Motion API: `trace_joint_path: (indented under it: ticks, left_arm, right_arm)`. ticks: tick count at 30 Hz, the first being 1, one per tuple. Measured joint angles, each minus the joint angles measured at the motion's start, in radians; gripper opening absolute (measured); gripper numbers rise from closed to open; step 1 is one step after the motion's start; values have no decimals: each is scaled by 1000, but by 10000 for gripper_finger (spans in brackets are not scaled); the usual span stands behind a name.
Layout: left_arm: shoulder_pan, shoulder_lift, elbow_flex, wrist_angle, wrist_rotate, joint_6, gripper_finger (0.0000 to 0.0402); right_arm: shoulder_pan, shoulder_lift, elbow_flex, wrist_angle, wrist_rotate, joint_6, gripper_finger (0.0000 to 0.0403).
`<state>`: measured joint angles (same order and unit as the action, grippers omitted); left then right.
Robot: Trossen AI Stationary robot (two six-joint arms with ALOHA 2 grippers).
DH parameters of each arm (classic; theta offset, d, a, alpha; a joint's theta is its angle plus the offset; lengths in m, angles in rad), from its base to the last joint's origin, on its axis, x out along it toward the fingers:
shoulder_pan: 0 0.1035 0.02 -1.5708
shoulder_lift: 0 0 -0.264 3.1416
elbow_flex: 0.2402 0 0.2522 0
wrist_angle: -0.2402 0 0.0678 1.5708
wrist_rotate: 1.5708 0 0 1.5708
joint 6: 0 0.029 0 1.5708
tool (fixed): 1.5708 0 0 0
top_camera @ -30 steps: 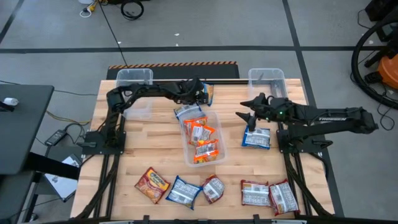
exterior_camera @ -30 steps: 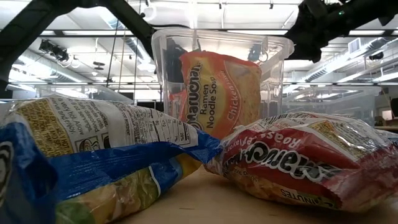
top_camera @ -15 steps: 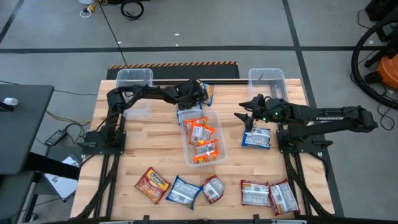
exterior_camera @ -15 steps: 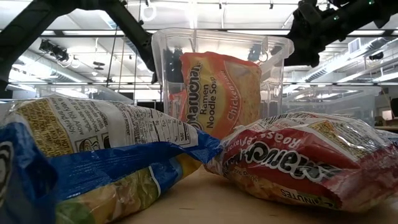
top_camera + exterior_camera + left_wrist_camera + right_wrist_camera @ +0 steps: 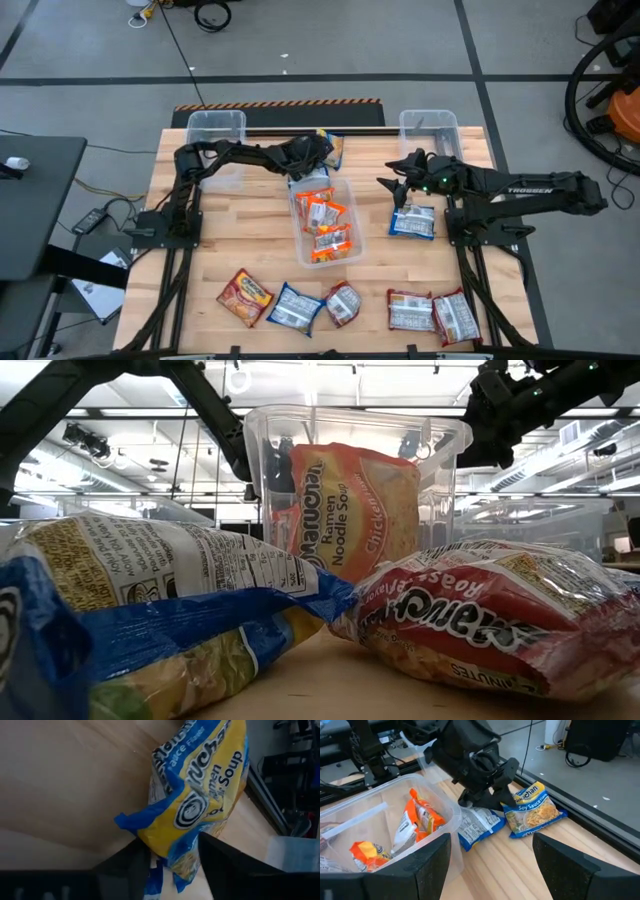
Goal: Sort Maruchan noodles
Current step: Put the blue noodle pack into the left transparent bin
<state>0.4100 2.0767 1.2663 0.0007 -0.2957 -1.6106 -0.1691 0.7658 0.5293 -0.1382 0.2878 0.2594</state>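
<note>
The left gripper (image 5: 172, 845) is lowered over the far middle of the tabletop (image 5: 230, 230), just beyond the centre bin. The end of a blue-and-yellow Maruchan packet (image 5: 195, 805) lies between its fingers. Whether they grip it or merely flank it cannot be told. In the right wrist view this gripper (image 5: 480, 795) stands over a blue packet with its white back upward (image 5: 477, 825). A second blue-and-yellow packet (image 5: 535, 812) lies just beside that one, at the far edge.

The right gripper (image 5: 491, 840) has its fingers spread wide with nothing between them. In the high view it (image 5: 397, 185) hangs right of the centre bin, above a blue packet (image 5: 412, 222) that lies flat on the wood.

The clear centre bin (image 5: 296, 225) holds several orange packets (image 5: 322, 212). In the low view one orange chicken-flavour packet (image 5: 355, 510) stands on edge against the bin's wall (image 5: 445, 460).

Two more clear bins, the far-left bin (image 5: 216, 125) and the far-right bin (image 5: 428, 125), sit at the far corners.

Along the near edge lies a row of five packets. From left to right they are an orange-red packet (image 5: 245, 297), a near blue packet (image 5: 293, 308), a small red packet (image 5: 343, 303) and two dark red packets (image 5: 410, 310) lying side by side. The low view shows the near blue packet (image 5: 150, 610) and a red roast-flavour packet (image 5: 480, 620) close up.
</note>
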Motion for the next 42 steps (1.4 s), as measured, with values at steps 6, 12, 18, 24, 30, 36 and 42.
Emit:
trace_joint_path:
  ticks: [6, 12, 18, 24, 30, 36, 42]
  left_arm:
    - [0, 1, 0, -8, 20, 30, 75]
    - [12, -32, -3, -5, 16, 164, 9]
    - [20, -197, -2, -57, -22, 372, 5]
    - [42, -469, -2, -248, 23, 655, 3]
    - [48, -796, 0, -505, -32, 574, 2]
    - [106, -1035, 1, -898, -130, 344, 1]
    - [248, -1091, 0, -1131, -83, 278, 1]
  right_arm:
    - [-5, 0, 0, 24, -1, -6, 286]
    - [-5, 0, 0, 42, -23, -27, 286]
    - [-4, 0, 0, 43, -80, -29, 286]
    - [-3, 0, 0, 51, -115, -107, 286]
    - [-3, 0, 0, 52, -171, -170, 286]
    - [-4, 0, 0, 67, -176, -186, 286]
    - [-5, 15, 0, 93, -93, -216, 286]
